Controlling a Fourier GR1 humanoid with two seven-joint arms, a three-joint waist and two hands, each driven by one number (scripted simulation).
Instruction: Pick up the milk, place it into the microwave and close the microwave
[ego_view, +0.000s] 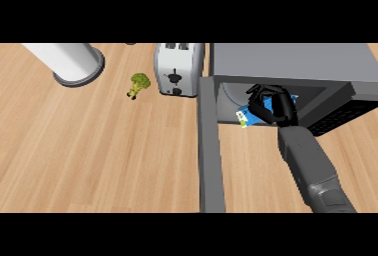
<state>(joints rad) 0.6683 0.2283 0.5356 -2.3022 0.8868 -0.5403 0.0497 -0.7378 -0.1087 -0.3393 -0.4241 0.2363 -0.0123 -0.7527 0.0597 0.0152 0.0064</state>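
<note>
Head view has the right hand (270, 104) up around 2 o'clock, fingers curled round the milk (248, 116), a blue carton right at the mouth of the microwave (295, 59). Can't tell if it's touching the floor inside, and there's no left hand in shot. For this step I'd get the carton deeper in and sitting flat before letting go (near the lip it could catch the door), then back the arm straight out toward 6 o'clock. The microwave door (210, 165) hangs open, running down to 6, so its swing needs a free path. The toaster (177, 70) at 12 is right beside its hinge end, and the broccoli (138, 85) at 11 is well apart from it.
</note>
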